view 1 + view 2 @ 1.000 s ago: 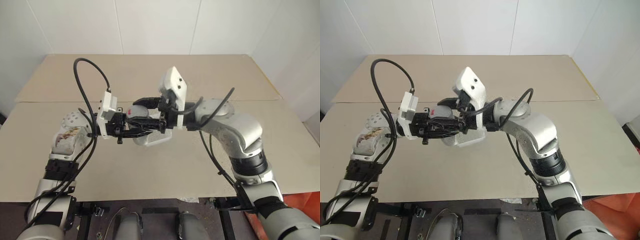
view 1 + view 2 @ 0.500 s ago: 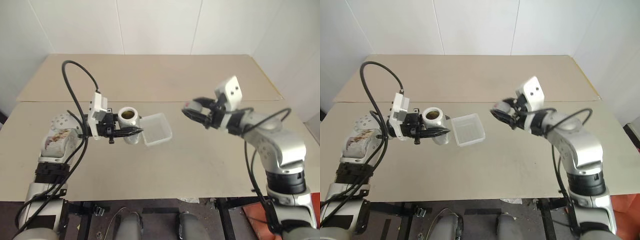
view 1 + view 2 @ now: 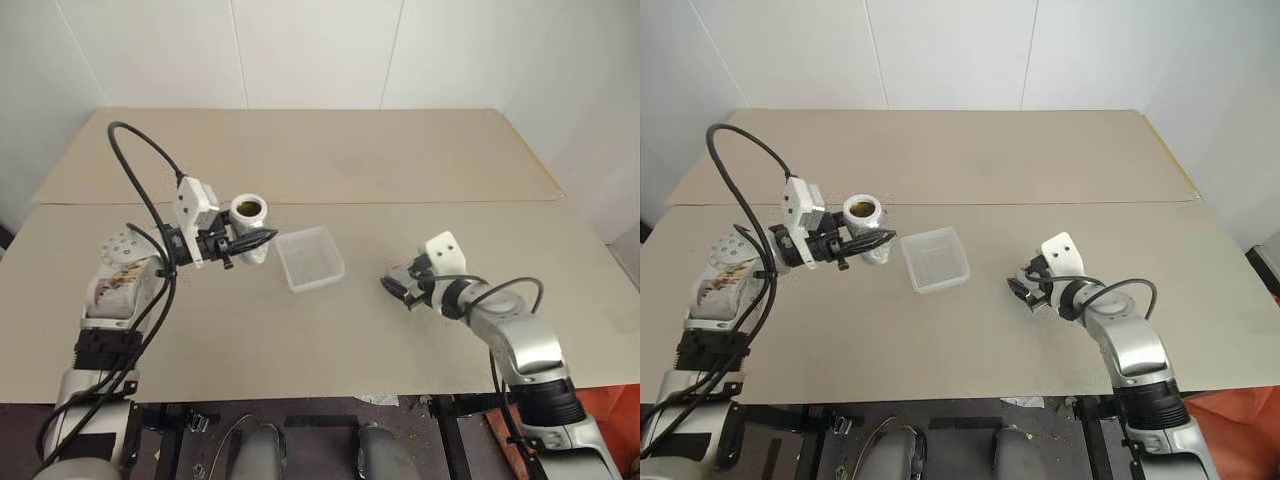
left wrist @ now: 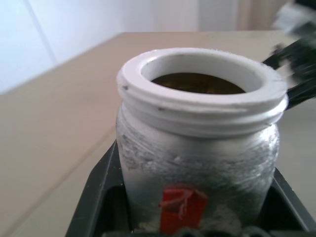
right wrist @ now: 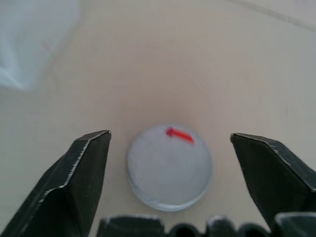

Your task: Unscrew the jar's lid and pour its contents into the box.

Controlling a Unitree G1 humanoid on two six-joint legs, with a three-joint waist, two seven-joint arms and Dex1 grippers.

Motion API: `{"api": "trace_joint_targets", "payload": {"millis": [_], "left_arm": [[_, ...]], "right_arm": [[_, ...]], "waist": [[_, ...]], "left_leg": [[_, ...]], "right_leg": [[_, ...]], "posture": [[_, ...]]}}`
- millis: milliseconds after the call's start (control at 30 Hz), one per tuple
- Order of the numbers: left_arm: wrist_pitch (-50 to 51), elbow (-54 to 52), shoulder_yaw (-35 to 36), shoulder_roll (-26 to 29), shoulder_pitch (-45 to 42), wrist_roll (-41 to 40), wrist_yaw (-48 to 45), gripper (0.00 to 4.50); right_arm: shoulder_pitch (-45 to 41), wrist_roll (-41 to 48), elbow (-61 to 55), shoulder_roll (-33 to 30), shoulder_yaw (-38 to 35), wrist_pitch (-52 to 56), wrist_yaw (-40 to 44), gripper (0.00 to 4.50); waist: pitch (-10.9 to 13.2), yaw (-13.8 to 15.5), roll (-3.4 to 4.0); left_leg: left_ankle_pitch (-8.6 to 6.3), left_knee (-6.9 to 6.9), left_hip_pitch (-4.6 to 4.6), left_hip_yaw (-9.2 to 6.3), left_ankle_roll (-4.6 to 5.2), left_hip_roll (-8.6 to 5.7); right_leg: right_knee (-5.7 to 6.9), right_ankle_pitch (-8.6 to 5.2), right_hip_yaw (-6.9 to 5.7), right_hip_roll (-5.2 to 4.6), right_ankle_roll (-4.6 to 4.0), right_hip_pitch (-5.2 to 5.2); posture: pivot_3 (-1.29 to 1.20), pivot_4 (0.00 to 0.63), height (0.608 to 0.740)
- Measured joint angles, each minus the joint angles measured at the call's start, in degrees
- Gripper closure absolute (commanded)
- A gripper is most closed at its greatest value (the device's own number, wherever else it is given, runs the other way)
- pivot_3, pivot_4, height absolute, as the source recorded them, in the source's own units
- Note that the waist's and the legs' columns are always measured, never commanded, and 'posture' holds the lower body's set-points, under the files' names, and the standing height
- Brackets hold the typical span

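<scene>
Holding: your left gripper (image 3: 262, 239) has its black fingers pinched on the jar (image 3: 249, 222), lifted above the table (image 3: 330, 160) on the left of the scene.
Jar: you see it roughly upright, leaning a little, its threaded white mouth open; the silvery side carries a red mark, plain in the left wrist view (image 4: 180, 202).
Contents: you can make out something brownish inside the dark mouth (image 4: 197, 83), but its shape cannot be told.
Box: your translucent white tray (image 3: 310, 258) sits flat on the table just right of the jar, with a small gap between them; its inside looks bare.
Lid: the flat grey cap (image 5: 169, 166) lies on the table, red mark up, on the right side of the scene, well apart from the box.
Right gripper: your right gripper (image 5: 170, 185) sits low over the table with its fingers spread wide; the lid lies between them and touches neither finger.
Right gripper from the head views: you find it right of the box and nearer to you (image 3: 398, 287), pointing left and slightly down.
Table: pale beige boards, with a seam running left to right beyond the jar and box.
Cables: a black cable (image 3: 135, 160) loops up from your left wrist, over the left part of the table.
</scene>
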Motion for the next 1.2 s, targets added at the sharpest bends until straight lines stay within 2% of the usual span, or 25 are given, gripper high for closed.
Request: {"api": "trace_joint_targets", "payload": {"millis": [133,200,300,367,433,533,667,867,1067,1200], "left_arm": [[-14.3,6.8,-4.7,0.2,-6.6,16.1,12.8,2.57],[-25.8,13.0,-10.1,1.7,-10.2,27.0,20.2,2.57],[-42.0,19.9,-22.7,6.6,-18.1,51.5,37.9,2.57],[-43.9,22.0,-32.0,8.4,-23.8,68.8,54.2,2.57],[-41.1,24.1,-41.0,8.6,-28.8,84.8,69.6,2.57],[-34.9,30.0,-48.4,5.3,-31.7,96.5,82.5,2.57],[-28.4,35.0,-53.6,2.3,-31.8,103.2,88.6,2.57],[-25.2,38.2,-55.1,0.8,-33.5,104.8,90.8,2.57],[-26.1,37.6,-54.7,0.6,-33.4,101.7,90.2,2.57],[-29.9,35.5,-50.3,1.6,-32.4,93.8,87.3,2.57]], "right_arm": [[-4.9,8.5,-5.6,-4.6,-4.6,7.7,5.7,0.04],[-8.2,13.7,-6.1,-8.0,-4.6,13.8,10.0,0.04],[-11.6,19.0,-7.2,-11.1,-4.4,17.4,15.5,0.04],[-12.3,19.4,-7.2,-11.8,-3.7,17.5,16.8,0.04],[-12.8,19.6,-6.9,-11.8,-3.2,17.5,17.2,0.04],[-13.8,20.5,-6.6,-11.5,-3.1,17.5,17.9,0.04],[-14.3,21.8,-7.4,-10.5,-3.5,17.5,17.3,0.04],[-13.4,24.5,-9.7,-10.4,-5.4,17.8,15.5,0.04],[-12.1,25.7,-10.6,-10.4,-5.9,17.7,14.1,0.04],[-12.1,25.8,-10.6,-10.5,-5.9,17.4,14.0,0.04]], "waist": [[0.0,0.3,0.00],[0.0,0.4,0.00],[0.0,0.5,-0.01],[0.0,0.7,-0.02],[0.0,1.0,-0.02],[0.0,1.1,-0.02],[0.0,0.9,-0.02],[0.0,1.3,-0.02],[0.0,1.2,-0.03],[0.0,1.0,-0.03]], "left_leg": [[0.00,-0.03,0.02,-0.01,0.00,-0.03],[0.00,-0.03,0.01,0.01,0.00,-0.04],[-0.01,-0.10,0.00,0.03,0.01,-0.05],[-0.01,-0.06,-0.05,0.02,0.01,-0.08],[-0.01,-0.03,-0.13,0.07,0.01,-0.12],[-0.01,0.00,-0.24,0.06,0.00,-0.10],[0.00,-0.01,-0.43,0.06,0.00,-0.09],[0.00,0.02,-0.49,0.05,0.00,-0.12],[0.00,0.03,-0.48,0.04,0.00,-0.10],[0.00,0.02,-0.44,0.05,0.00,-0.09]], "right_leg": [[-0.08,0.01,-0.01,-0.01,0.00,0.06],[-0.08,0.02,0.00,-0.01,0.00,0.02],[-0.15,0.02,0.02,-0.01,0.00,0.01],[-0.14,0.03,0.01,-0.03,0.05,0.00],[-0.13,0.05,0.02,-0.07,0.11,-0.07],[-0.03,0.04,0.00,-0.06,0.12,-0.18],[0.07,0.05,0.00,-0.05,0.11,-0.40],[0.07,0.05,-0.04,-0.10,0.12,-0.38],[0.08,0.06,-0.05,-0.10,0.12,-0.37],[0.08,0.06,-0.03,-0.10,0.11,-0.37]], "posture": [[0.00,0.150,0.740],[0.00,0.150,0.740],[0.00,0.150,0.740],[0.00,0.150,0.740],[0.00,0.150,0.740],[0.00,0.150,0.740],[0.00,0.150,0.740],[0.00,0.150,0.740],[0.00,0.150,0.740],[0.00,0.150,0.740]]}}
